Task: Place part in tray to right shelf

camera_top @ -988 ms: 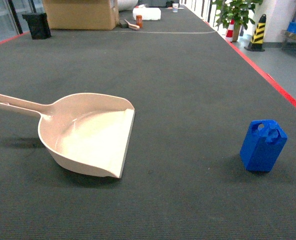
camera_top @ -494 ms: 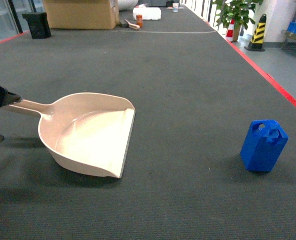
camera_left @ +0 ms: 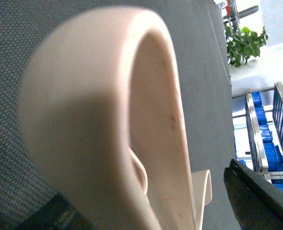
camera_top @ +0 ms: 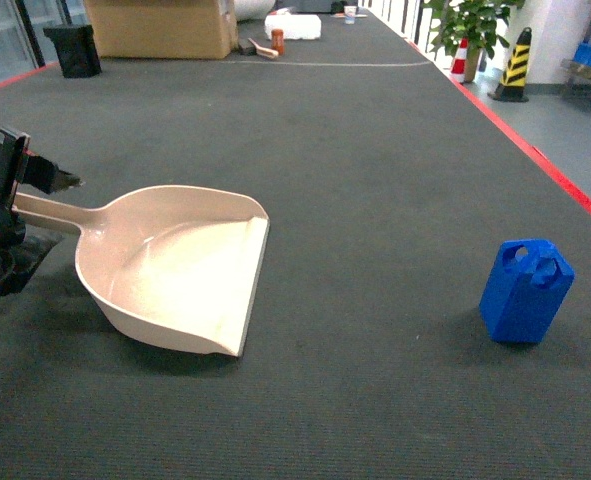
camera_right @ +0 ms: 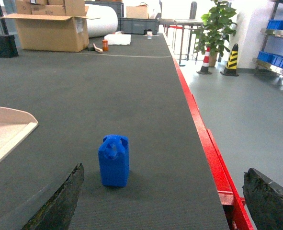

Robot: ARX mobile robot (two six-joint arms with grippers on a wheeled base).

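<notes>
The beige tray lies on the dark mat at centre left, its handle pointing left. My left gripper is open at that handle, one finger above it and one below; whether they touch it is unclear. In the left wrist view the tray's handle fills the frame between the two dark fingers. The blue part stands upright at the right, alone. My right gripper is open well in front of the part, which sits towards its left finger. The right shelf, steel with blue crates, stands far off at the right.
A red strip marks the mat's right edge, with grey floor beyond. At the far end are a cardboard box, a black bin, a white box, a potted plant and a striped cone.
My left gripper has come in from the left edge of the head view and moved right along the tray's handle. The tray and the part have not moved.
</notes>
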